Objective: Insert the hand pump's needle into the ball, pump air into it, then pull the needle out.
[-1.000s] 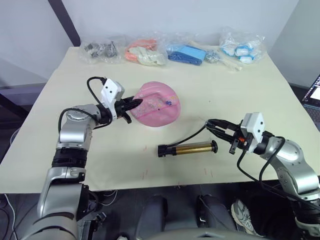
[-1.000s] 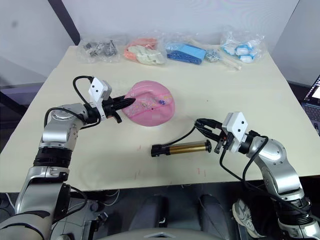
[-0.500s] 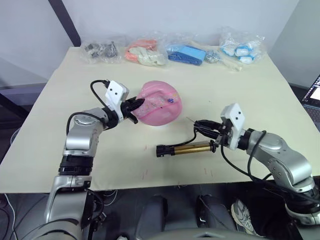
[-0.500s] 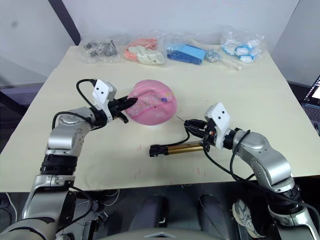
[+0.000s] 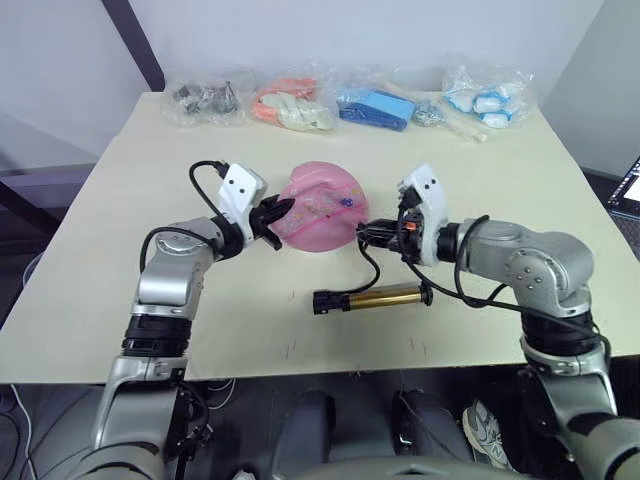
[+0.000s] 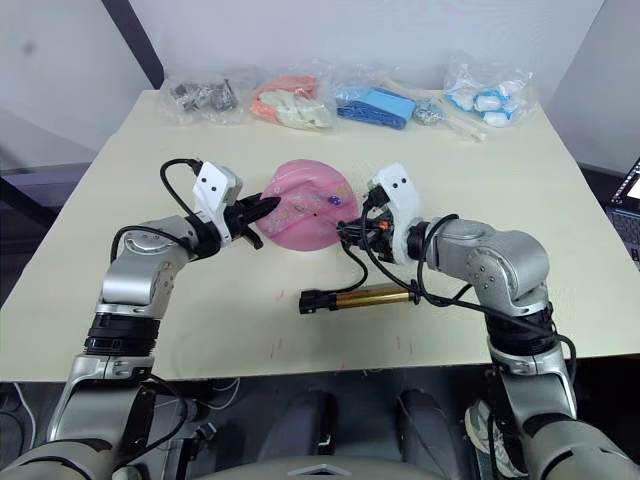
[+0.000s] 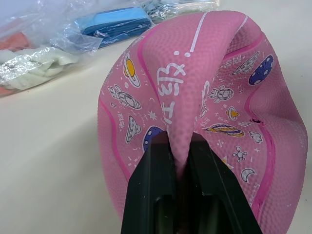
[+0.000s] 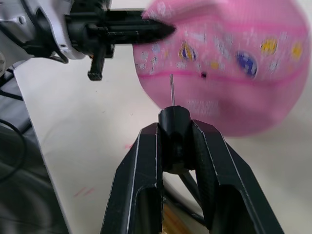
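1. Ball (image 5: 318, 208) mid-bench, soft and dented, flanked by both grippers; hand pump (image 5: 372, 297) lying flat just in front.
2. Left wrist view: left gripper (image 7: 179, 165) pinched shut on a fold of the rubber.
3. Right wrist view: right gripper (image 8: 174, 146) clamped on needle (image 8: 171, 89) fitting, tip near valve hole (image 8: 203, 75), not yet in. Insertion, pumping, withdrawal all left.

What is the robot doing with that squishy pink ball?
It is getting ready to pump it up. The left gripper pinches a fold of the soft, dented pink ball to hold it steady. The right gripper holds the needle close to the ball, aimed near the dark valve hole, not in yet. The hand pump lies on the table.
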